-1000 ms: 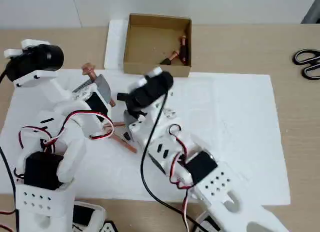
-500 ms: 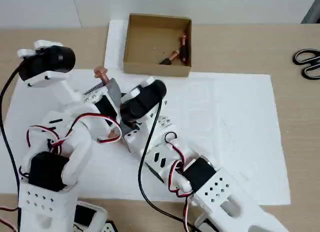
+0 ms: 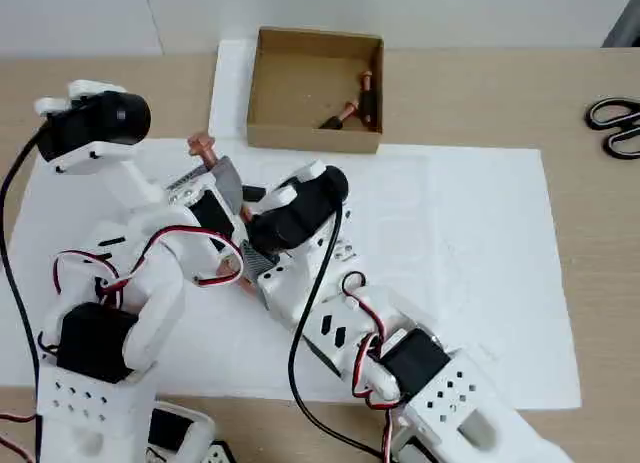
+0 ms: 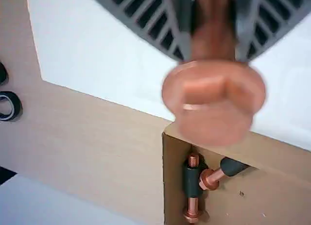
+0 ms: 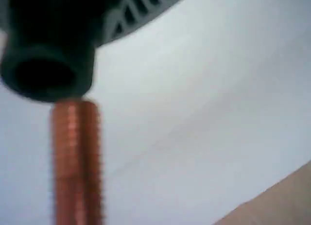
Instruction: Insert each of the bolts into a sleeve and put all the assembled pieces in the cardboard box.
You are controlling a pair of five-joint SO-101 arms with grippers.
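My left tool (image 4: 214, 16): clenched on copper-coloured metal bolt (image 4: 214, 96). My right tool (image 5: 53, 21): clamped on black cylindrical sleeve (image 5: 48, 64), its mouth just beside the bolt's threaded tip. In brown cardboard box (image 3: 312, 138) on table (image 3: 480, 93): two assembled pieces (image 3: 365, 93).

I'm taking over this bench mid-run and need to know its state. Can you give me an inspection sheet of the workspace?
Surface: wooden table with a white sheet under both arms.
Job's things: cardboard box holds two assembled pieces. One bolt and one sleeve are held in the grippers. The bolt's threaded end is beside the sleeve's mouth, not inside it.
Clutter: scissors near the table's edge, off the sheet.
Grippers: left gripper shut on the bolt; right gripper shut on the sleeve.
Cables: red, black and white cables loop along the arms, none across the box.
Surroundings: a pale white surface beyond the table's back edge, with a dark object at the far right corner.
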